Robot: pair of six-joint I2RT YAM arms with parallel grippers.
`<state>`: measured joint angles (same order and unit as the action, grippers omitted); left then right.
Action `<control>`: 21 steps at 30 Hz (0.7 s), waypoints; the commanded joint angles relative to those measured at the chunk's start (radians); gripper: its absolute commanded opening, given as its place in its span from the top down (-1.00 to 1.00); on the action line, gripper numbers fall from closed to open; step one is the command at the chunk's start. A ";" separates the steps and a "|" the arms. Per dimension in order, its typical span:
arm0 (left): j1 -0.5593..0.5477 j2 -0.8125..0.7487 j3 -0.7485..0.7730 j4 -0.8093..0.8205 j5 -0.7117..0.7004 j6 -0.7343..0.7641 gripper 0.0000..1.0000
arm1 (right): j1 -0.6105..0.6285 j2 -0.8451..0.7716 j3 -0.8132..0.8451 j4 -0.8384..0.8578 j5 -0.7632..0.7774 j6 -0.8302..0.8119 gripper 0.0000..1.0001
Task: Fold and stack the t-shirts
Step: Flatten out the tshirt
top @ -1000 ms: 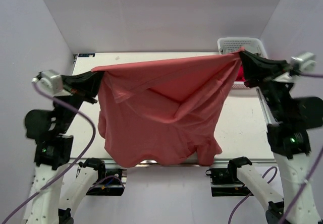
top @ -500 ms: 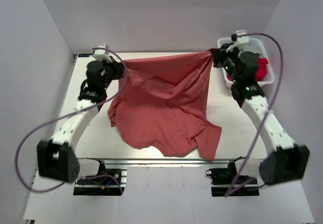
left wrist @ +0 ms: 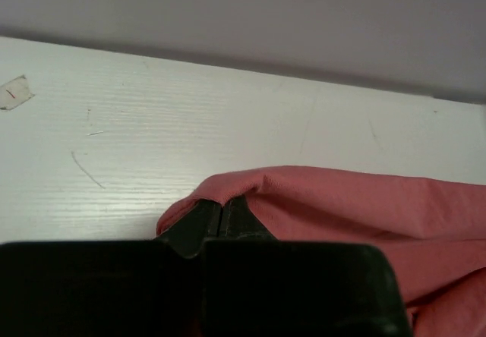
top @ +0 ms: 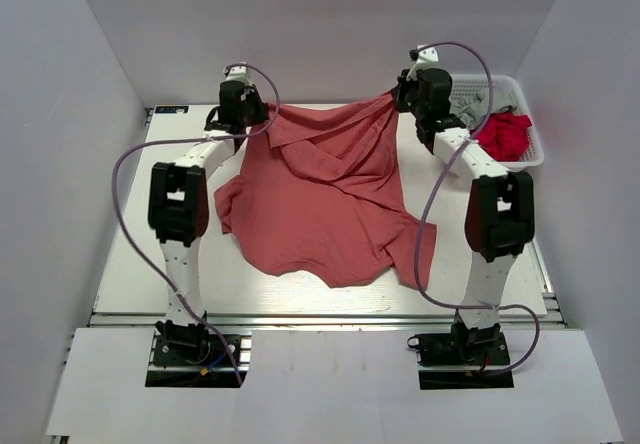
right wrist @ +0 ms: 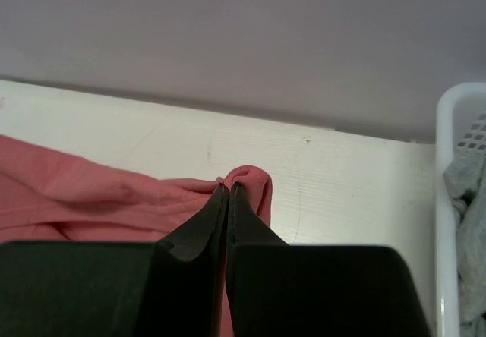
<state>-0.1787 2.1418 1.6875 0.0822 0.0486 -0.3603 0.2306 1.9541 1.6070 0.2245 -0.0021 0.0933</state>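
Lying rumpled over the middle of the white table [top: 130,254] is one salmon-red t-shirt [top: 320,214]. Its near hem trails toward the near edge, and its far edge is drawn up into two peaks close to the far edge of the surface. The left gripper [left wrist: 221,204] has its jaws pressed together on a small fold of that cloth at the left peak, and the pinched bit rides well above the tabletop. The right gripper [right wrist: 228,189] is clamped the same way on the right peak, with a little loop of fabric poking out past its tips. Between the two pinches the shirt sags in loose diagonal folds, and one flap lies turned over near the left grip. Only this one shirt is out on the surface. At the far right corner sits one white slotted basket [top: 505,82], just beside the right gripper. Inside it I count two things: a brighter red garment [top: 505,134] heaped toward its near end, and a grey cloth [right wrist: 472,200] against the wall nearest the arm. What kind of garment either one is, I cannot tell.
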 commanded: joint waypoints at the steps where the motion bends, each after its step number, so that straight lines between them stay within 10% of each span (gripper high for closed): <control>1: 0.030 0.097 0.148 -0.073 0.037 -0.020 1.00 | -0.007 0.054 0.062 0.029 -0.028 -0.026 1.00; 5: 0.048 0.214 0.231 -0.099 0.051 -0.057 0.96 | -0.007 0.106 0.051 0.036 -0.038 -0.017 1.00; 9: 0.070 0.285 0.291 -0.099 0.082 -0.066 -0.86 | -0.008 0.199 0.117 -0.043 0.042 -0.004 0.88; 10: 0.079 0.294 0.305 -0.111 0.095 -0.066 -0.98 | -0.008 0.215 0.178 -0.057 0.054 -0.003 0.59; 12: 0.079 0.306 0.327 -0.122 0.096 -0.066 -0.98 | -0.008 0.265 0.246 -0.118 0.077 -0.013 0.17; 13: 0.079 0.306 0.336 -0.122 0.096 -0.066 -0.98 | -0.008 0.278 0.301 -0.144 0.086 -0.018 -0.35; 16: 0.079 0.306 0.348 -0.156 0.105 -0.066 -0.98 | -0.005 0.335 0.425 -0.284 0.119 -0.021 -0.80; 21: 0.079 0.216 0.334 -0.212 0.105 -0.034 -0.98 | -0.002 0.209 0.367 -0.313 0.099 -0.038 -0.80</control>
<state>-0.0948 2.4790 2.0071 -0.0761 0.1326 -0.4164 0.2291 2.2868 1.9808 -0.0471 0.0841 0.0704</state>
